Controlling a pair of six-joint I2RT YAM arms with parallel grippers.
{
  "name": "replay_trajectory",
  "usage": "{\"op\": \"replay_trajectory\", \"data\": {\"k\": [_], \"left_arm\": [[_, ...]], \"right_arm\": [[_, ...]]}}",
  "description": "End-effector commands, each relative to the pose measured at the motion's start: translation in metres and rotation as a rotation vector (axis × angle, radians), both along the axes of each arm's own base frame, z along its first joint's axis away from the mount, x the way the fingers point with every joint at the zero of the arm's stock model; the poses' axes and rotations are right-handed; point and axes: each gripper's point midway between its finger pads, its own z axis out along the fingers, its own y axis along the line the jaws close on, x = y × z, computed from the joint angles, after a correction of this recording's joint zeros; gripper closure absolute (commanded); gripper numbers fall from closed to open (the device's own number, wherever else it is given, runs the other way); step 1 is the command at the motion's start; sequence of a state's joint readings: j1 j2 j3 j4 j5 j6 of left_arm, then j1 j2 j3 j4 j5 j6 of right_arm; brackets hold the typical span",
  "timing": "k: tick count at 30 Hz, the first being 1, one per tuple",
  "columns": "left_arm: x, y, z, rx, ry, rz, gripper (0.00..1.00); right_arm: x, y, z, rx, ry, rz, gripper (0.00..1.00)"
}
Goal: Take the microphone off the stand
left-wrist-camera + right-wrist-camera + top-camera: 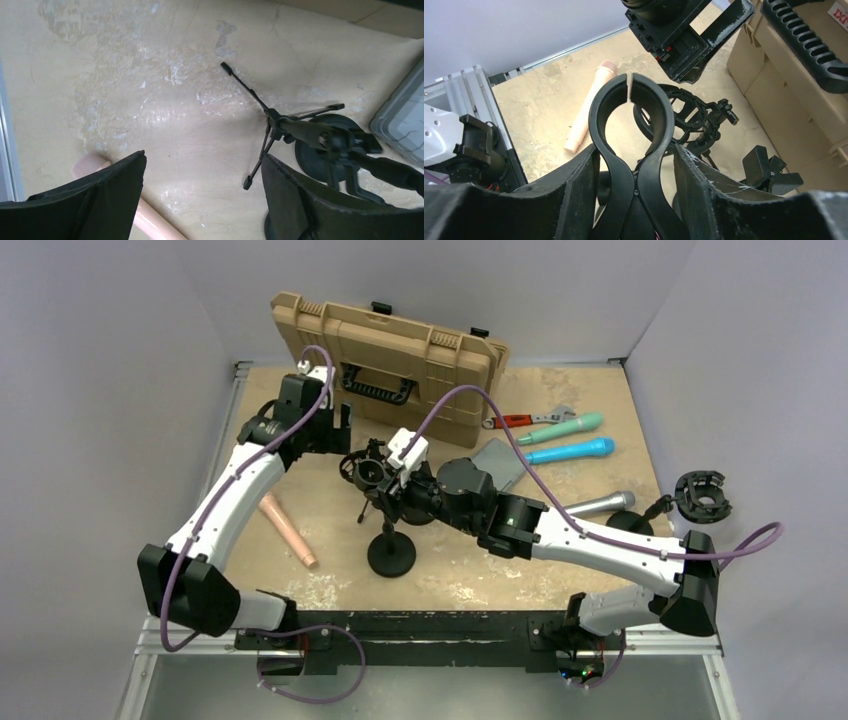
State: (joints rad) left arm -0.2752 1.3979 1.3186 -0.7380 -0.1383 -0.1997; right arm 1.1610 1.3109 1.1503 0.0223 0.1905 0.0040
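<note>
The pale pink microphone [92, 164] lay flat on the counter [150, 75], well below the open, empty left gripper [202, 160], clear of the black ring clip [599, 110] that the right gripper [636, 150] straddled, its squeeze impossible to tell.

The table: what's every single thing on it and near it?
tool case: 1, tan, back
adjustable wrench: 1, red and silver, right of case
microphones: 4; teal microphone, blue microphone, silver microphone at right, pink microphone at left
round-base stands: 3, black; front centre, behind it under right gripper, far right
tripod: 1, black, beside the centre stands
shock mounts: 2, black; centre shock mount, far-right shock mount
tray: 1, grey, behind right arm
microphone clip: 1, black, between right gripper's fingers
left gripper: 1, black, open, hovering left of stands
right gripper: 1, black, around clip
</note>
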Motion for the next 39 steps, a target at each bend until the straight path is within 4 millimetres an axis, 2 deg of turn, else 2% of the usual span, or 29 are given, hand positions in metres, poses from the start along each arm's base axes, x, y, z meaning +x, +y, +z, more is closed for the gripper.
{"op": "replay_trajectory", "data": {"k": [1,6,9,17,26,29,31,35,39], "left_arm": [[0.004,-0.008,0.036,0.017,-0.173,-0.044,0.17],[-0.005,-0.007,0.055,0.056,-0.260,-0.043,0.17],[-0.008,0.003,0.063,0.084,-0.290,0.011,0.17],[-0.019,0.017,0.089,0.063,-0.432,0.070,0.17],[-0.031,0.013,0.111,0.035,-0.557,0.046,0.16],[-0.039,0.008,0.121,0.011,-0.599,0.028,0.16],[-0.046,0.005,0.133,-0.026,-0.636,0.010,0.15],[-0.067,-0.006,0.163,-0.129,-0.685,-0.059,0.12],[-0.093,-0.011,0.188,-0.214,-0.711,-0.121,0.12]], "right_arm": [[0.010,-0.007,-0.011,-0.044,-0.019,-0.053,0.63],[0.010,-0.011,-0.044,-0.112,0.013,-0.062,0.80],[0.007,-0.015,-0.066,-0.168,0.034,-0.067,0.87],[0.006,-0.022,-0.121,-0.294,0.077,-0.091,0.86],[0.011,-0.014,-0.148,-0.349,0.090,-0.105,0.73],[0.014,-0.012,-0.139,-0.296,0.100,-0.134,0.67],[0.014,-0.013,-0.124,-0.254,0.095,-0.141,0.57],[0.009,-0.014,-0.075,-0.119,0.065,-0.121,0.36],[0.004,-0.020,-0.031,-0.011,0.038,-0.110,0.30]]}}
